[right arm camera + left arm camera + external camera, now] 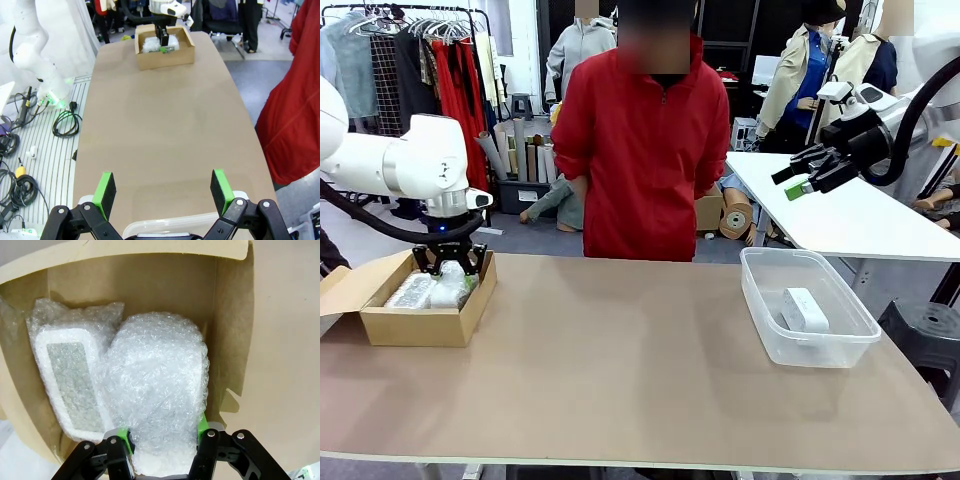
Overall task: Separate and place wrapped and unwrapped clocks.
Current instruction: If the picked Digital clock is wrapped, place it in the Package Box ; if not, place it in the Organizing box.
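You see a lumpy white clock bundled in clear bubble wrap [157,400] clamped between the green pads of the left gripper [165,437], inside the open brown cardboard box [380,325] at the left end of the tan table [620,370]. A second bubble-wrapped clock [67,375] lies just beside it in the same box, touching it. The bare, smooth white plastic clock [804,309] rests in the clear plastic tub [770,330] near the table's right edge. Your right gripper [162,190] hangs above that tub, jaws spread wide and holding nothing. A person in a red jacket [640,150] stands at the far edge.
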You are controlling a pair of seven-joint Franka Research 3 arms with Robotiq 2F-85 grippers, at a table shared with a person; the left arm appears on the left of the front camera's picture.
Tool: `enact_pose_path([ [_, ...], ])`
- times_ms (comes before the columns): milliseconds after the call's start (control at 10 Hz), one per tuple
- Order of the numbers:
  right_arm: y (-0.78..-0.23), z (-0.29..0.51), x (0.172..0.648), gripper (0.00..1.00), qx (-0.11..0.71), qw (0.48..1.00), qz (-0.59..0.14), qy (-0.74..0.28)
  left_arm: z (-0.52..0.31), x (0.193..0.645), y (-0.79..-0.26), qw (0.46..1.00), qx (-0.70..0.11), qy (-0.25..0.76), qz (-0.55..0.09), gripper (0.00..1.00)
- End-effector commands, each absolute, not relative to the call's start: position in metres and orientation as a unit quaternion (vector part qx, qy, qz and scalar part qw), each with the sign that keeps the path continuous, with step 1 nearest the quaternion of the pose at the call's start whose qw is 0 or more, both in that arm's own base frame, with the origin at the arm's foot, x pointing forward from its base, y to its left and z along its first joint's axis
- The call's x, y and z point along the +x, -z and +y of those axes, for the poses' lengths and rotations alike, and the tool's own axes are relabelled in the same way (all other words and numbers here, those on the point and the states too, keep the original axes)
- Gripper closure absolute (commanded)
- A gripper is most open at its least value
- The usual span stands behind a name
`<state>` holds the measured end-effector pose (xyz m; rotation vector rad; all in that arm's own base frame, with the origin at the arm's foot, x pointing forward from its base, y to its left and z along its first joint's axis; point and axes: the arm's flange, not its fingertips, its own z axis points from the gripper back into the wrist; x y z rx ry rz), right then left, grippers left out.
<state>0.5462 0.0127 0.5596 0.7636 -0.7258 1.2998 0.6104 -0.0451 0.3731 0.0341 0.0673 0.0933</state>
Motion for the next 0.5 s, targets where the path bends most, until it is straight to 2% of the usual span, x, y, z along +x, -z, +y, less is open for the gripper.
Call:
enact_pose_path([
  [0, -0.5643, 0.0131, 0.5484, 0.00, 0.338, 0.671, -0.323, -0.575, -0.0403, 0.6089, -0.3753, 0.998, 0.001, -0.047, 0.030, 0.36],
  [200, -0.5643, 0.0131, 0.5484, 0.00, 0.338, 0.671, -0.323, -0.575, -0.0412, 0.6082, -0.3741, 0.998, 0.002, -0.050, 0.032, 0.00],
  [400, -0.5643, 0.0131, 0.5484, 0.00, 0.338, 0.671, -0.323, -0.575, -0.0403, 0.6085, -0.3750, 0.998, 0.003, -0.051, 0.031, 0.00],
])
